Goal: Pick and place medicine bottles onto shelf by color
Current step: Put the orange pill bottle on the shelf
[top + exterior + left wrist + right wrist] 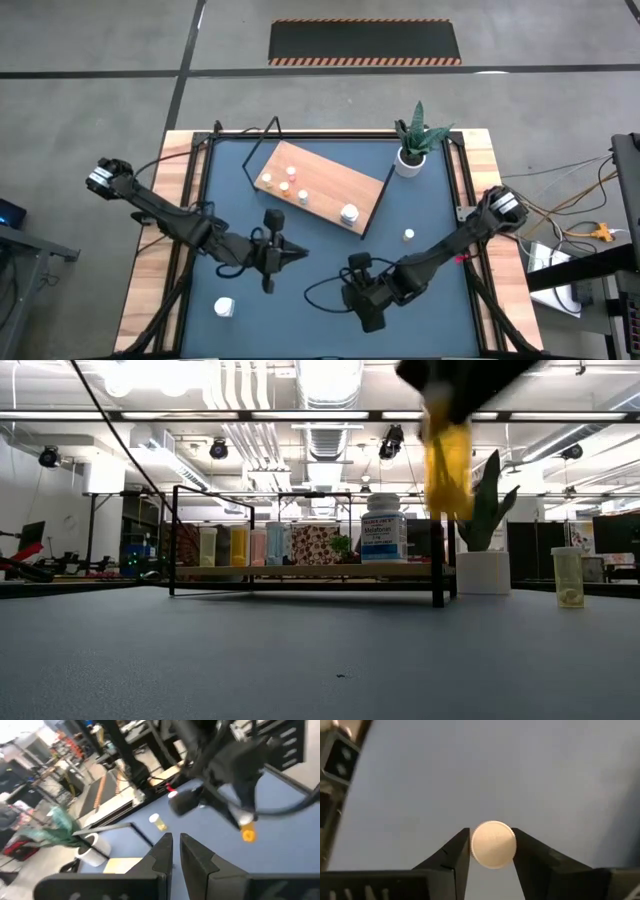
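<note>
My right gripper (492,851) hangs over the near middle of the table (360,275), shut on a small yellow-orange bottle with a white cap (447,465). The left wrist view shows that bottle (248,834) below the right arm. My left gripper (298,255) hovers shut and empty just left of it, pointing right (176,845). The wooden shelf (330,180) stands at the far middle on a thin black frame. It carries several small bottles (285,185) and a bigger white one (348,213). A few small bottles stand on the table, a bigger white one (224,307) near left. My right gripper pinches the bottle's round white cap (492,845) between its two fingers (460,854), coming from above and pointing down. The bottle hangs upright below the fingers, lifted well clear of the table (447,480).
A white pot with a green plant (408,160) stands by the shelf's far right corner. A black cable loop hangs from my right gripper between the arms (320,290). In the low view a yellowish bottle (567,577) stands right of the pot (483,572). Bare blue tabletop (300,320) lies near.
</note>
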{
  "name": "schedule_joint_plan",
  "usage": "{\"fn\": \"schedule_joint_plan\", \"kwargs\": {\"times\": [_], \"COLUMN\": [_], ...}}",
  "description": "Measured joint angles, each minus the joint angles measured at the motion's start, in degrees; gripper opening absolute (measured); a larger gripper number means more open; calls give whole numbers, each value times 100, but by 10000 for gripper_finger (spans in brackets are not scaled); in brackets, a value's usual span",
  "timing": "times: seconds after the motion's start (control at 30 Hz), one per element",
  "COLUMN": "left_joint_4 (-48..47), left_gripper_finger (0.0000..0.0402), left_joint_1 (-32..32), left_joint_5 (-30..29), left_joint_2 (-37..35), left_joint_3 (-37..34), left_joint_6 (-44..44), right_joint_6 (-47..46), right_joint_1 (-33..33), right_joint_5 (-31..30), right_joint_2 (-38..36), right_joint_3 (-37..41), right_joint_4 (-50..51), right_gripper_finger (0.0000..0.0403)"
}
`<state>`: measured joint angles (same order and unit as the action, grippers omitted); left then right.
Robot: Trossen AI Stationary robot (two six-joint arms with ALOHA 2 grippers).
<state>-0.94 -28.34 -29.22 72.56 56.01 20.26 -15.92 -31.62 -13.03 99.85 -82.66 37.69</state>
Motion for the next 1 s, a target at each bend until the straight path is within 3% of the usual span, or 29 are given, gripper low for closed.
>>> {"fn": "schedule_joint_plan", "kwargs": {"times": [0.2, 0.47, 0.7, 1.0], "left_joint_4": [629, 894, 1291, 1244], "left_gripper_finger": [17, 17, 17, 17], "left_joint_1": [0, 0, -43, -40], "left_joint_5": [-129, -130, -127, -128], "left_joint_2": [-497, -1235, -1733, -1915], "left_joint_3": [-546, -1150, -1540, -1552], "left_joint_6": [313, 272, 270, 346], "right_joint_6": [318, 606, 704, 983], "right_joint_1": [348, 1225, 2221, 3640], "right_joint_5": [-46, -55, -55, -5], "right_joint_2": [-7, -9, -9, 292], "right_joint_3": [-1014, -1992, -2303, -2282], "right_joint_4": [681, 1043, 1469, 1153], "right_gripper_finger": [107, 116, 111, 111]}}
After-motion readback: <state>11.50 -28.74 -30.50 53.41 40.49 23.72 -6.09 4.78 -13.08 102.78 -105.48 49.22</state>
